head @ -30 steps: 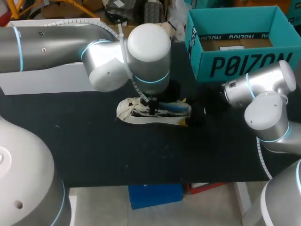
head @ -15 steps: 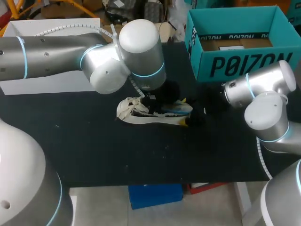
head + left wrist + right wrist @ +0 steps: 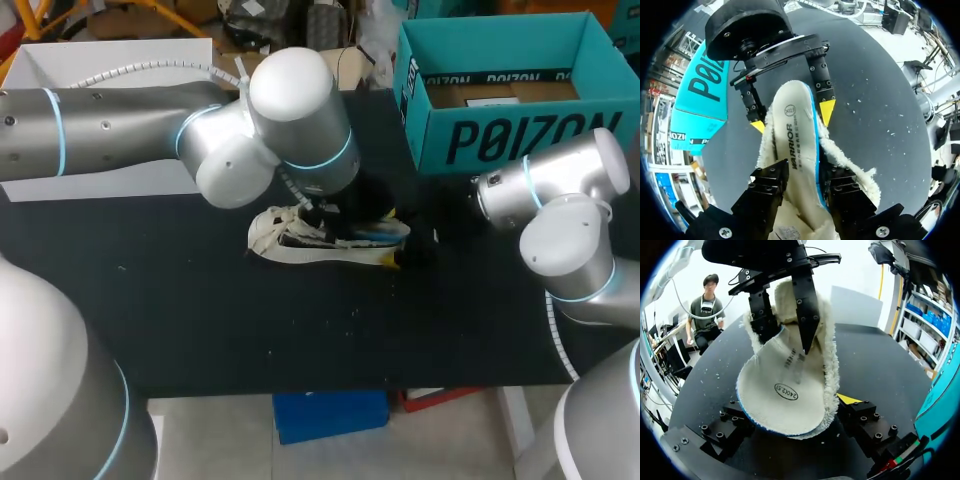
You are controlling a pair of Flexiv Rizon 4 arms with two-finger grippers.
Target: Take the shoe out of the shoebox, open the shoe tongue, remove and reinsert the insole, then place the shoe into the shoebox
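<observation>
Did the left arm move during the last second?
Yes. The left arm swung slightly toward the view's left, away from the teal shoebox; the shoe kept its place.

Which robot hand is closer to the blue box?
Right. The right gripper grips the shoe at its end nearest the box. The left gripper holds the insole over the shoe's middle, farther from the box.

Large dark block letters run across the front wall of the teal shoebox [image 3: 505, 140], which stands behind the shoe [image 3: 300, 245]. A line of dark capitals runs lengthwise down the insole [image 3: 792, 145] rising out of the shoe, with a small round size stamp at its heel end.
</observation>
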